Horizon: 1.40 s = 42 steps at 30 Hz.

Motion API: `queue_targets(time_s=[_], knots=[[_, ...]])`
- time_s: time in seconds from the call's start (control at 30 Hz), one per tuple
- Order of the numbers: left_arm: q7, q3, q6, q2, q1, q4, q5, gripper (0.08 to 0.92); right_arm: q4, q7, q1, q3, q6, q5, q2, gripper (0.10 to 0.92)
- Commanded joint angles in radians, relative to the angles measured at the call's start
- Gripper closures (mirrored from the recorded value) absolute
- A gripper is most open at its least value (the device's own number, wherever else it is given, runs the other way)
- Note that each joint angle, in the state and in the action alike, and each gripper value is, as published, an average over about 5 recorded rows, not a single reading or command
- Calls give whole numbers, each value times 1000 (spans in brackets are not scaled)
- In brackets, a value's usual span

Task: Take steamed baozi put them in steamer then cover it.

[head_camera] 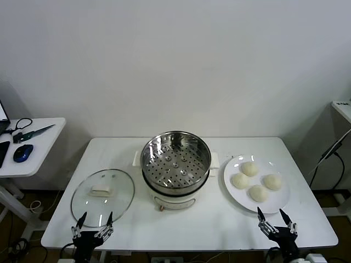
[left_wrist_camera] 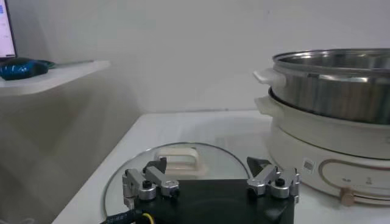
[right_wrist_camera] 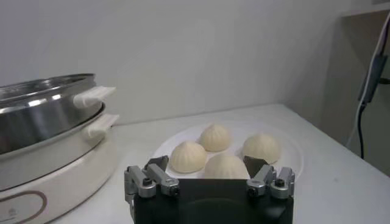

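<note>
Several cream-white steamed baozi (head_camera: 257,180) (right_wrist_camera: 217,153) lie on a white plate (head_camera: 233,167) (right_wrist_camera: 292,147) at the table's right. The steel steamer (head_camera: 176,167) (left_wrist_camera: 332,122) (right_wrist_camera: 42,146) stands uncovered at the centre, its perforated tray bare. Its glass cover (head_camera: 103,196) (left_wrist_camera: 173,164) with a white handle lies flat on the table to the left. My left gripper (head_camera: 95,220) (left_wrist_camera: 208,165) hovers open at the near edge, just in front of the cover. At the front right, my right gripper (head_camera: 273,213) (right_wrist_camera: 206,163) is open too, just short of the plate.
A side table (head_camera: 38,150) at the far left holds a blue mouse (head_camera: 22,153) (left_wrist_camera: 18,68) and scissors (head_camera: 33,133). Cables (head_camera: 332,150) hang at the right near a shelf (head_camera: 343,108). A wall rises close behind the white table (head_camera: 219,219).
</note>
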<state>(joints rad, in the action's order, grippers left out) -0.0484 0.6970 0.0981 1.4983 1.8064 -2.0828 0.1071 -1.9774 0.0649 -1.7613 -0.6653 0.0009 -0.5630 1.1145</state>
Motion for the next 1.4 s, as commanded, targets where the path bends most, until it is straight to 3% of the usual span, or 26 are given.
queue_targets(time_s=[0.03,0.17,0.27,0.43,0.6,0.77,0.9,1.17,1.4], knots=[[0,1,1,-2,1,-1,1,177,1,-12,107,-61,-123,38,-43,203],[0,0,-2,-6,-1,-3,4,177,70,-24,307,-82,-254,65,-173,203],[1,-4,-5,-5,-4,-7,7,177,201,-120,522,-13,-318,123,-334,203],[2,-15,-8,-5,-3,-18,9,177,462,-426,921,344,-285,338,-613,203],[2,-17,-10,-4,-2,-22,8,177,675,-828,1475,920,-93,507,-736,203],[2,-18,-15,-5,6,-26,8,177,879,-1164,2005,1477,139,616,-687,203],[2,-21,-18,-4,6,-21,4,177,1013,-1292,2246,1743,189,619,-587,203],[1,-31,-18,1,0,-14,-1,177,1116,-1259,2253,1870,95,462,-397,203],[0,-30,-16,4,-5,-3,-2,177,1207,-1213,2086,1789,28,489,-263,203]])
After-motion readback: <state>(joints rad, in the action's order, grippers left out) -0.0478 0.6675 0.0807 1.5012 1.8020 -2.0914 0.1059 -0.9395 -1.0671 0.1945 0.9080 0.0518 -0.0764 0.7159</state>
